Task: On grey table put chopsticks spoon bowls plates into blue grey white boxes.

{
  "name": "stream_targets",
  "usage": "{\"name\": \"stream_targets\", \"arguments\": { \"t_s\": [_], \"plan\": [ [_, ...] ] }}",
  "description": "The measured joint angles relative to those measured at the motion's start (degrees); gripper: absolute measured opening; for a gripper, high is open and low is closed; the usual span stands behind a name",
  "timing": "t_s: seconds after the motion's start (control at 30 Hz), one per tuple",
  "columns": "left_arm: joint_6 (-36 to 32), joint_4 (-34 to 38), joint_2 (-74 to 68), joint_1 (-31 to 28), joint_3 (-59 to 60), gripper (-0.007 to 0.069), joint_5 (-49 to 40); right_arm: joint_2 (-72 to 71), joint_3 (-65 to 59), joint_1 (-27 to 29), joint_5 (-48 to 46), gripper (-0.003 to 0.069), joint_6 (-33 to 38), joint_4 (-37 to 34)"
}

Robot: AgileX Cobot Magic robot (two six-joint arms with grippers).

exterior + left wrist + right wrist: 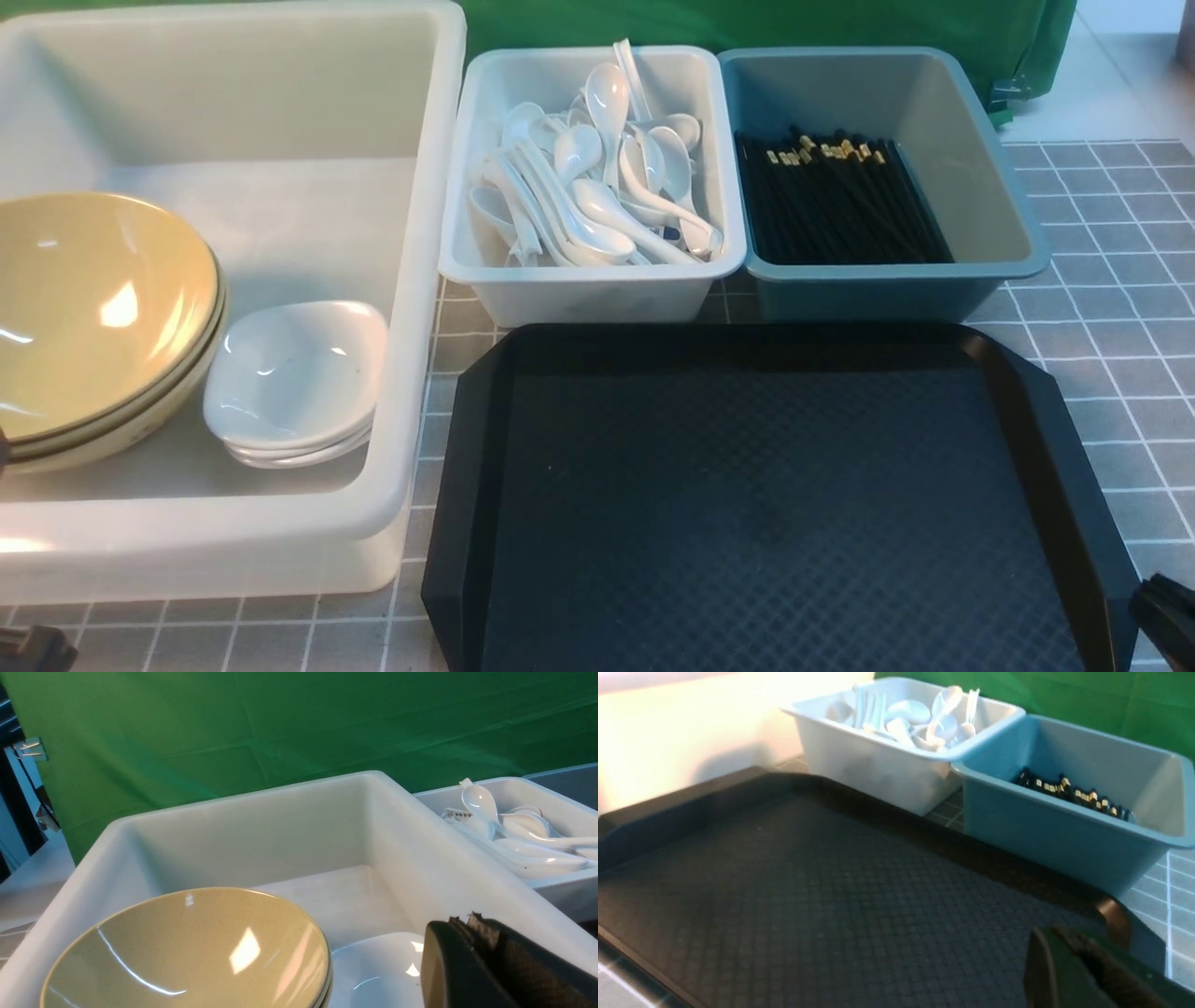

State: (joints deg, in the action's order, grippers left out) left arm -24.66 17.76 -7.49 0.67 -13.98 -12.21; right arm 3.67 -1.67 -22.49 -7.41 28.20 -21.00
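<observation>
Nearest the robot, the black tray (775,504) lies bare on the grey table (1111,308), its near right corner beside the right gripper (1162,611), of which only a dark tip shows at the front view's lower right edge. In the right wrist view that gripper (1069,970) hovers low over the tray's corner, jaws pressed together on nothing. The left gripper (472,952) sits at the near rim of the large white tub (411,280), its jaws likewise closed and empty.

Inside the tub, the stacked bowls (93,317) rest at the left, with the stacked plates (294,383) just beside them on the right.

Beyond the tray, two smaller bins stand side by side, touching: the pale grey-white box (485,271) heaped with each spoon (607,177), and the teal-blue box (990,187) holding the chopsticks (831,205) along its left half. A green backdrop (747,23) closes the far side.
</observation>
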Motion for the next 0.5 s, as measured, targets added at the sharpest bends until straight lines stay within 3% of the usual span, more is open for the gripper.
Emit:
{"name": "stream_targets", "arguments": {
  "t_s": [0.1,0.33,0.5],
  "plan": [
    [0.0,0.0,0.0,0.0,0.0,-0.001,0.0,-3.28,0.0,3.79,-0.2,0.0041,-2.01,3.57],
    [0.0,0.02,0.0,0.0,0.05,-0.001,0.0,-4.35,0.05,19.18,-3.35,0.0042,-22.62,15.56],
    [0.0,0.02,0.0,0.0,0.05,-0.001,0.0,-4.35,0.05,24.07,-9.85,0.0043,-29.51,19.74]
  ]
}}
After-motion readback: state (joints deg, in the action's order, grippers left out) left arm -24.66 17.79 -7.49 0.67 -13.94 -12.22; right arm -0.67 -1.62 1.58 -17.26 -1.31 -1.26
